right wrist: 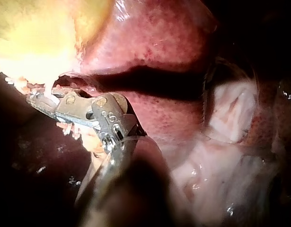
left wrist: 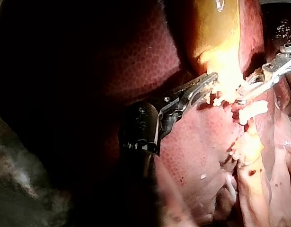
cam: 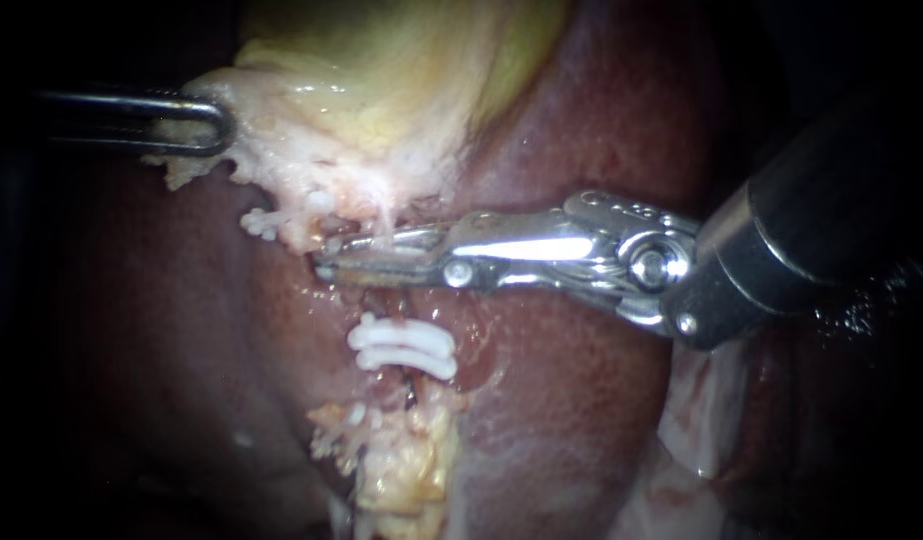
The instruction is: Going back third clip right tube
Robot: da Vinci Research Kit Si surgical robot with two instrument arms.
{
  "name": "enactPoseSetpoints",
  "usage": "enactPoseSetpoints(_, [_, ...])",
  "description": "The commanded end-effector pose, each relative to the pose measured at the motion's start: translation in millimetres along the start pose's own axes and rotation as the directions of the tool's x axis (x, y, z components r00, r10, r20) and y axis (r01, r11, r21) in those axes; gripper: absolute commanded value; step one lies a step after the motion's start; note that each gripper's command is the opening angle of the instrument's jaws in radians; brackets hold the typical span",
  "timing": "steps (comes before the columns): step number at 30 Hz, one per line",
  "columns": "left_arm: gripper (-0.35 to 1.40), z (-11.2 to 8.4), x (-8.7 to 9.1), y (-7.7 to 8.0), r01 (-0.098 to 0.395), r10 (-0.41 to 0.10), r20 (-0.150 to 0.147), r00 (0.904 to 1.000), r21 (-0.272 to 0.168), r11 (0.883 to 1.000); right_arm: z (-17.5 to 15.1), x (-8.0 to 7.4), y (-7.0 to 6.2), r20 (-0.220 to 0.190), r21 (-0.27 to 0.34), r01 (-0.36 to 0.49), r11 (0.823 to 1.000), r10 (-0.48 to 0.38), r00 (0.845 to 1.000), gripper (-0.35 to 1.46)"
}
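My right instrument (cam: 327,266) comes in from the right and lies across the thin tube (cam: 389,300) just under the gallbladder's pale edge. A narrow gap shows between its jaws, so they are open, and a white strand hangs over them. Below them, stacked white clips (cam: 403,347) sit on the tube. Another white clip (cam: 258,222) sits beside the jaw tips, to the upper left. My left instrument (cam: 213,125) is shut on the ragged pale rim of the gallbladder (cam: 381,70). In the left wrist view its jaws (left wrist: 211,84) hold that same rim.
Dark red liver (cam: 581,400) surrounds the field. Frayed yellow-white tissue (cam: 401,470) lies below the clips. Pale membrane (cam: 701,420) lies under the right instrument's shaft. In the right wrist view the gallbladder overhangs the jaws (right wrist: 39,101).
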Motion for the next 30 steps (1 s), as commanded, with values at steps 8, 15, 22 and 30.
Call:
enactPoseSetpoints(8, [-0.35,0.0,-0.1,0.0,0.0,0.0,0.0,1.0,0.001,1.0,1.6,-1.5,2.2,0.017,0.02,0.025,0.999,-0.026,1.0,0.37])
enactPoseSetpoints(15, [-0.35,0.1,-0.1,0.0,-0.001,0.001,0.0,1.0,0.001,1.0,1.2,-2.9,5.6,0.0,-0.018,0.038,0.999,-0.038,0.999,0.46])
enactPoseSetpoints(22, [-0.35,0.1,-0.2,-0.1,-0.001,0.001,0.0,1.0,0.001,1.0,-0.2,-3.1,6.6,-0.012,-0.039,0.039,0.999,-0.039,0.999,0.48])
enactPoseSetpoints(30, [-0.35,0.0,-0.2,-0.1,-0.001,0.001,0.0,1.0,0.0,1.0,-3.2,-4.3,5.1,0.013,-0.035,0.241,0.97,-0.241,0.97,0.5])
